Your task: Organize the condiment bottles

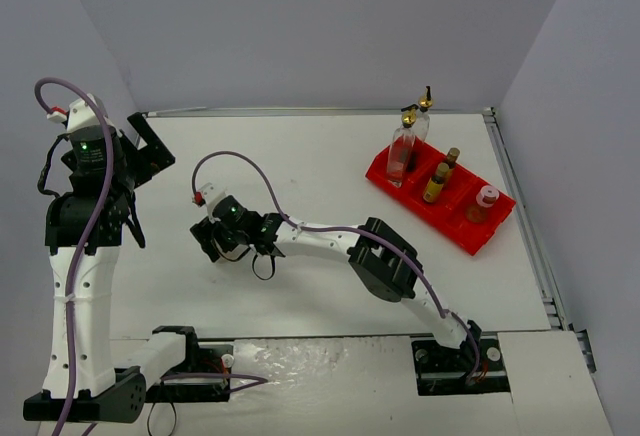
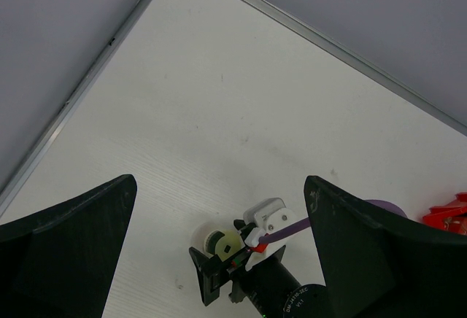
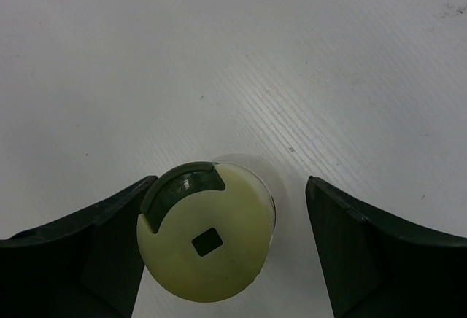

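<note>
From above, the right hand hides the cream bottle.

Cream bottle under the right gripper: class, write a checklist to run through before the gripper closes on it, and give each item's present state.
1. The cream bottle sits between the fingers of the right gripper: ok.
2. It is centred in the gap: not ok. It is hard by one finger and well apart from the other.
3. Jaws wide enough: ok, open.
4. Bottle upright: cannot tell.
5. The left gripper is out of the way: ok. It is open, with nothing between its fingers.
6. Room in the tray: ok. Bare red shows beside the pink bottle.
</note>
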### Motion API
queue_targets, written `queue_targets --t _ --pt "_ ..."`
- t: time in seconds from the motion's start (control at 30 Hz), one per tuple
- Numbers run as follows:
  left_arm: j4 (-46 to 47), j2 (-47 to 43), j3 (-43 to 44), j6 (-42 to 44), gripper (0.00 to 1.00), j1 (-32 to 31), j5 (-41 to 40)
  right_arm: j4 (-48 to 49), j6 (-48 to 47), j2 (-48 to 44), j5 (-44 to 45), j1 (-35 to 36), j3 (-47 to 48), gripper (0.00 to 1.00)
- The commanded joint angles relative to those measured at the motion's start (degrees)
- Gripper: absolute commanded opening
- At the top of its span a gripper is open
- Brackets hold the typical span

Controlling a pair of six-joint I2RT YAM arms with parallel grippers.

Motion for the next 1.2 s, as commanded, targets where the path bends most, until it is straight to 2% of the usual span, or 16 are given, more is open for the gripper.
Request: queue_targets --t 0.0,0.07,0.2,0.27,0.47,0.53,0.63,0.7,0.8,1.03,1.17 --pt "3.11 -0.08 1.59 0.11 0.97 0.40 0.52 1.15 -1.31 -3.43 1.64 0.29 2.85 0.77" --pt "3.13 -0.02 1.53 0.09 0.97 0.40 0.57 0.85 -1.42 -3.15 1.64 0.29 3.02 0.73" --pt "3.17 -0.05 1.62 0.29 0.97 0.40 0.57 0.84 -1.25 -2.85 2.00 0.41 3.14 0.53" --pt "3.17 0.08 1.58 0.32 0.97 0.40 0.59 0.77 -1.44 -2.82 3.68 0.55 3.41 0.47" --pt "3.34 0.24 1.36 0.59 0.97 0.40 0.66 0.03 -2.13 -2.85 4.68 0.56 4.94 0.47" --pt "3.34 0.21 1.36 0.70 0.97 0.40 0.55 -0.33 -2.33 -3.35 5.94 0.69 4.63 0.42" --pt "3.49 0.19 1.16 0.68 0.97 0.40 0.65 -0.47 -2.16 -4.74 8.39 0.64 3.31 0.28" --pt "3.76 0.24 0.81 0.52 0.97 0.40 0.95 -0.70 -1.73 -6.27 11.56 0.64 1.88 0.12" --pt "4.20 0.24 0.32 0.18 0.97 0.40 1.33 -0.83 -0.88 -9.48 16.59 0.55 -0.74 0.00" --pt "4.48 0.15 -0.23 0.23 0.97 0.40 1.45 -0.48 1.73 -20.80 29.11 -0.59 -11.00 0.00" --pt "4.70 0.19 -0.31 0.14 0.97 2.14 1.83 -0.43 5.10 -29.08 34.87 -3.99 -17.86 0.00"
